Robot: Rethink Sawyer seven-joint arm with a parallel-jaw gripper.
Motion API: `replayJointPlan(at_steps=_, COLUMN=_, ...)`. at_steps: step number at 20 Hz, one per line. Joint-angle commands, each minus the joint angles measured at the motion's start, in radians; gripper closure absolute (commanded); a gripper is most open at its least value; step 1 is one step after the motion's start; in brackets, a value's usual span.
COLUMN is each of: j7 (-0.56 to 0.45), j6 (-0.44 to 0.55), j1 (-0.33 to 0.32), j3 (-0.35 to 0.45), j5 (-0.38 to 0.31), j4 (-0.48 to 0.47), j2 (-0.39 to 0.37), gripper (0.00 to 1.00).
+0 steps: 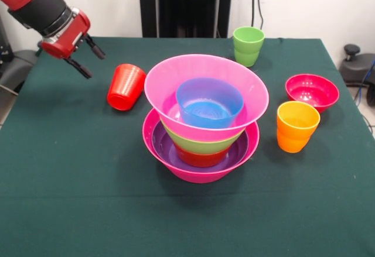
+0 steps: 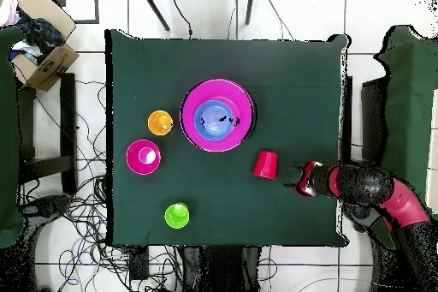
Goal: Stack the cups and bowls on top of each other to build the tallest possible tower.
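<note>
The tower (image 1: 202, 122) (image 2: 218, 116) stands mid-table: a large hot-pink bowl at the base holds purple, orange-red and lime green bowls, then a second large pink bowl (image 1: 206, 93) with a small blue bowl (image 1: 209, 102) inside. A red cup (image 1: 126, 86) (image 2: 265, 163) lies on its side, left of the tower in the front view. My gripper (image 1: 89, 55) (image 2: 292, 177) hangs open and empty just left of that cup, apart from it. An orange cup (image 1: 296, 126) (image 2: 160, 122), a lime green cup (image 1: 248, 45) (image 2: 176, 215) and a crimson bowl (image 1: 312, 92) (image 2: 143, 157) stand loose.
The dark green tablecloth (image 1: 70, 169) covers the whole table. In the overhead view a cardboard box (image 2: 41, 49) sits off the table at the upper left, and cables lie on the floor around the table.
</note>
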Motion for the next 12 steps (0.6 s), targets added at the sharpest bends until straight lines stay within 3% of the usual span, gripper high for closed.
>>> replayJointPlan(at_steps=1, j7=-0.093, j6=0.031, j1=0.034, j3=-0.061, j5=-0.058, j4=0.049, j2=-0.005, gripper=0.00)
replayJointPlan(at_steps=12, j7=-0.027, j6=-0.226, j1=-0.044, j3=-0.041, j5=-0.102, j4=0.127, j2=0.063, gripper=0.00)
